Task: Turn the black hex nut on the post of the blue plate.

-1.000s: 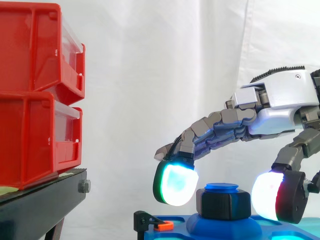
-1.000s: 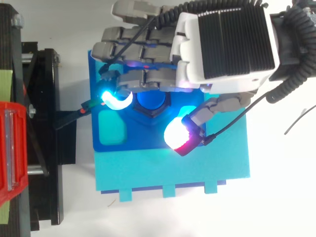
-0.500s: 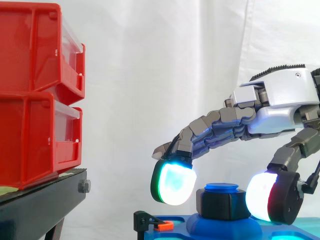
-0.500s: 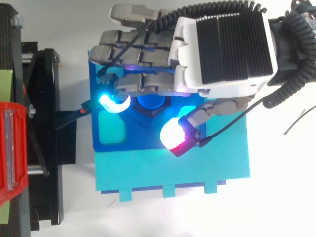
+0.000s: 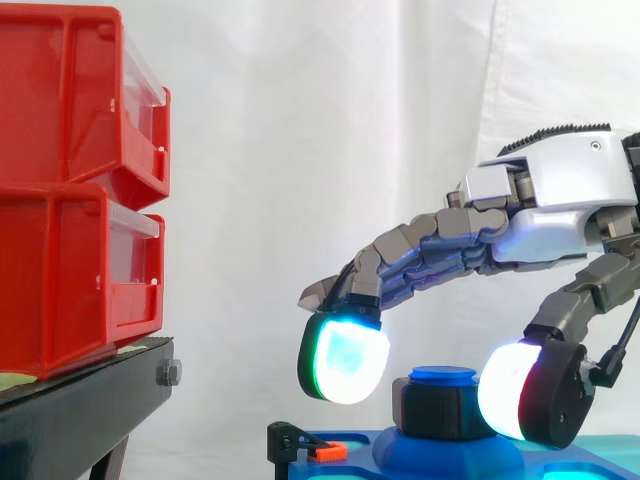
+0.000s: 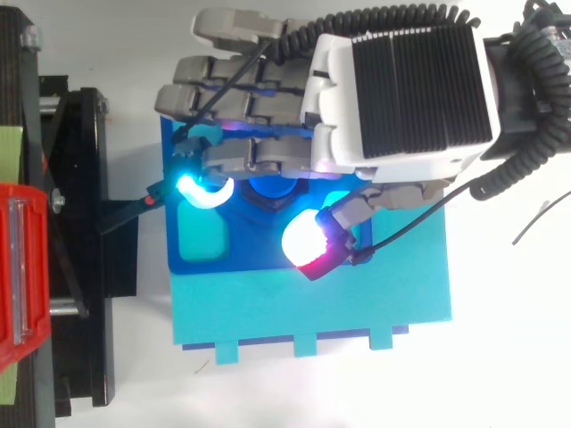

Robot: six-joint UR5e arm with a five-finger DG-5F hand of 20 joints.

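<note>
- Two red bins (image 5: 60, 190) of glossy plastic with clear fronts are stacked on a matte black stand (image 5: 80, 400), well beyond the hand's fingertips. They play no part in this step.
- One small black clip with an orange tip (image 5: 318, 452) sits at the plate's edge, just below the fingertips.
- The fingertip pad (image 5: 345, 360) is rounded and thick, glowing cyan with a green rim. It hangs just beside the nut on its far side and looks a sliver apart from it. Over the last second it has drifted slightly up and outward.
- The black hex nut (image 5: 440, 405) is flat-sided and matte. It sits on the round-capped blue post (image 5: 443, 375) under the palm, between fingers and thumb.
- The blue plate (image 6: 183, 254) is smooth plastic and lies on a paler cyan base (image 6: 312, 312).
- The thumb pad (image 5: 520, 395), white shading to red, has swung in toward the nut from the wrist side. From above it lies just beside the nut, and I cannot tell whether it touches.
- The hand (image 5: 565, 185) has a ribbed black back and a white shell. It has shifted toward the bins, with its fingers loosely arched and spread around the nut, holding nothing.
- Judging from this, the pinch is closing and the turn has not yet begun.
</note>
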